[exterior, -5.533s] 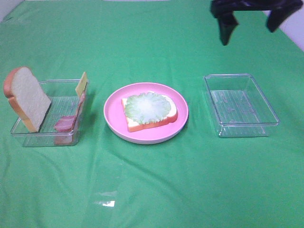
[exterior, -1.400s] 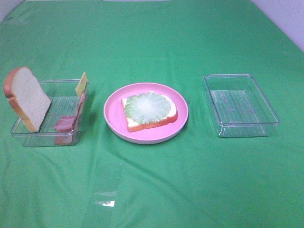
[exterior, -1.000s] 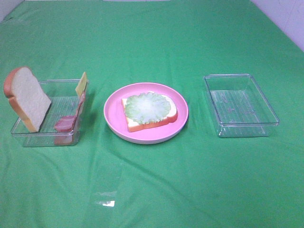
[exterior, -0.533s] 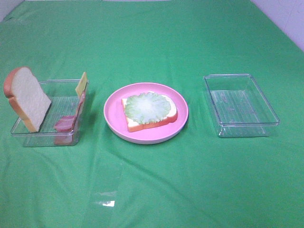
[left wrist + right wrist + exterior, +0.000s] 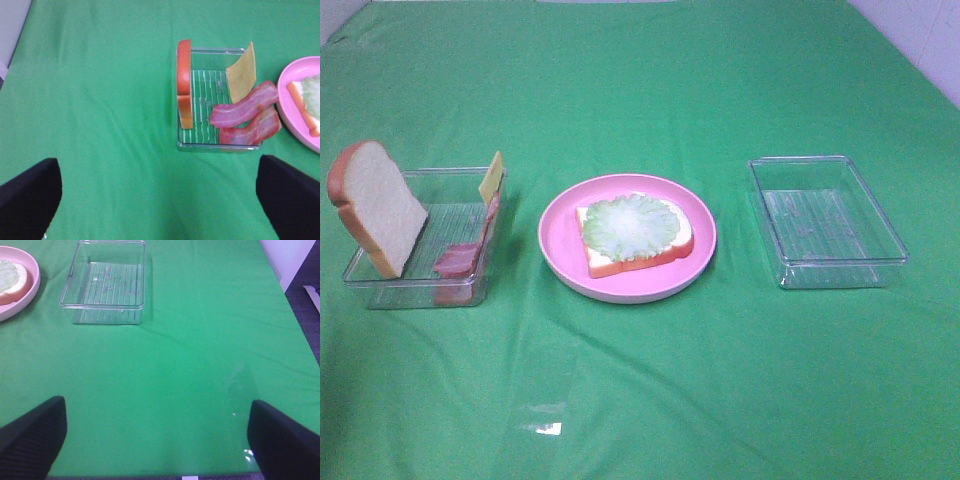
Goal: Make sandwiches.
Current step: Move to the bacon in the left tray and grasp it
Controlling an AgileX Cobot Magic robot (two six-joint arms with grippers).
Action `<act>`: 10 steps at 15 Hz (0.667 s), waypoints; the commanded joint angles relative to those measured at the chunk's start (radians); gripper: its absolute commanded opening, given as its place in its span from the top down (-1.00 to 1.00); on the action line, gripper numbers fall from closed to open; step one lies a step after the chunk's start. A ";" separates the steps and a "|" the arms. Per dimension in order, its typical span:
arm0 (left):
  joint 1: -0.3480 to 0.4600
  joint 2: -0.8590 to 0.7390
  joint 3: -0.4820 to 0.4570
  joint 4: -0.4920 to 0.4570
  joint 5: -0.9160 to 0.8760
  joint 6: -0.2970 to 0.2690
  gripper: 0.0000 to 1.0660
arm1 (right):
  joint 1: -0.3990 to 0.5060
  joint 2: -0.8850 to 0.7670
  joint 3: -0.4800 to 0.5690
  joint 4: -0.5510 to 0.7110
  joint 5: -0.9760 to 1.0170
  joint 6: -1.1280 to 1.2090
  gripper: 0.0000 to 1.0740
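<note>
A bread slice topped with ruffled pale-green lettuce [image 5: 632, 227] lies on the round pink plate [image 5: 556, 235] mid-table. A second bread slice [image 5: 378, 209] leans upright in the left clear tray [image 5: 420, 291], beside bacon strips [image 5: 460, 259] and a yellow cheese square [image 5: 492, 176]. In the left wrist view the bread [image 5: 184, 82], cheese [image 5: 241, 73] and bacon [image 5: 245, 106] lie ahead of my left gripper [image 5: 160, 197], which is open and empty. My right gripper [image 5: 155, 437] is open and empty too, well back from the right-hand tray [image 5: 107, 281]. Neither gripper shows in the high view.
An empty clear tray [image 5: 825, 221] stands right of the plate. Green cloth covers the table; its right edge and the floor [image 5: 312, 315] show in the right wrist view. The plate's rim [image 5: 285, 107] shows in the left wrist view.
The right arm, seen at the top right of the high view several seconds ago, has left that view. Both arms have moved over the last second.
</note>
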 commanded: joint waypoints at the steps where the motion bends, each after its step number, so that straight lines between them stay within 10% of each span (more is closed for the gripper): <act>1: -0.001 0.121 -0.099 -0.039 0.038 -0.004 -0.83 | -0.005 -0.027 0.002 -0.005 -0.002 -0.010 -0.77; 7: -0.003 0.479 -0.395 -0.101 0.253 -0.026 -0.83 | -0.005 -0.027 0.002 -0.005 -0.002 -0.010 -0.77; 10: -0.161 0.615 -0.491 -0.044 0.271 -0.081 -0.83 | -0.005 -0.027 0.002 -0.004 -0.002 -0.010 -0.77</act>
